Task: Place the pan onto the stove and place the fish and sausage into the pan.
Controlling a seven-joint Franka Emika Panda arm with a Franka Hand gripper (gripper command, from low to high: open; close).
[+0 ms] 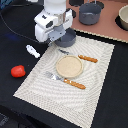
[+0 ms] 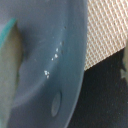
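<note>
The end effector (image 1: 61,36) is lowered right over the pan (image 1: 67,39), which sits at the far corner of the striped beige placemat (image 1: 97,75), beside the stove's edge. In the exterior view the arm's white housing hides the fingertips, and the wrist view is filled with the pan's (image 2: 55,60) blue-grey inner wall and rim, with one teal-edged finger (image 2: 11,65) down against the inside; the jaws are still wide apart, just starting to close.

Beyond the pan, the stove (image 1: 107,27) is the pinkish-brown board along the far side, carrying a deeper grey pot (image 1: 90,14). On the dark surface (image 1: 15,100) toward the exterior view's left lie the fish (image 1: 33,51), white and elongated, just off the placemat's edge, and the sausage (image 1: 18,71), red and rounded, nearer the camera and apart from the fish. On the placemat rest a round tan plate (image 1: 68,66), a knife (image 1: 80,57) beyond it and a fork (image 1: 66,80) before it, both orange-handled.
</note>
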